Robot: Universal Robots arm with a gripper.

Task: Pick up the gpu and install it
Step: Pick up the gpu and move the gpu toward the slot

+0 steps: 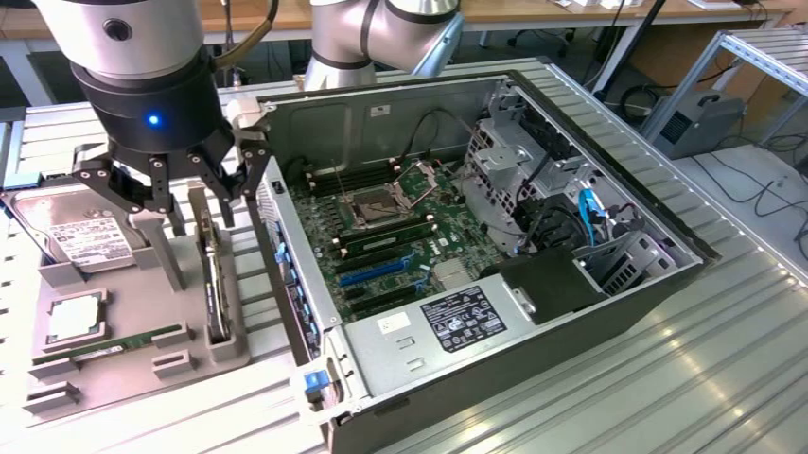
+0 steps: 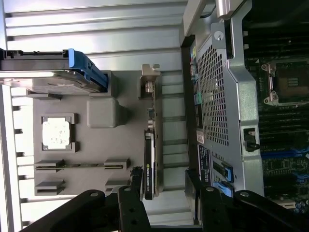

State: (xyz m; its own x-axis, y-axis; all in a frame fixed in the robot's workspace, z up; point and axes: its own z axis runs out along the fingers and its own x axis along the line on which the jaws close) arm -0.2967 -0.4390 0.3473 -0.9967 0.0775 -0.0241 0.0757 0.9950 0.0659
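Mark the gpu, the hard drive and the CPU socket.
gpu (image 1: 215, 279): exterior view, upper edge of the card.
hard drive (image 1: 86, 241): exterior view, white label.
CPU socket (image 1: 377, 203): exterior view, socket centre.

The gripper (image 1: 177, 200) hangs with its jaws spread wide just above the gpu (image 1: 215, 284), which stands on edge in a grey holder (image 1: 139, 374). A hard drive (image 1: 76, 236) lies just beside the gripper on one side, and an open computer case (image 1: 328, 128) on the other.

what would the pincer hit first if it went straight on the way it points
Likely the graphics card, standing on edge in the gray tray; the open pincer hangs over its top edge, though depth is hard to judge.
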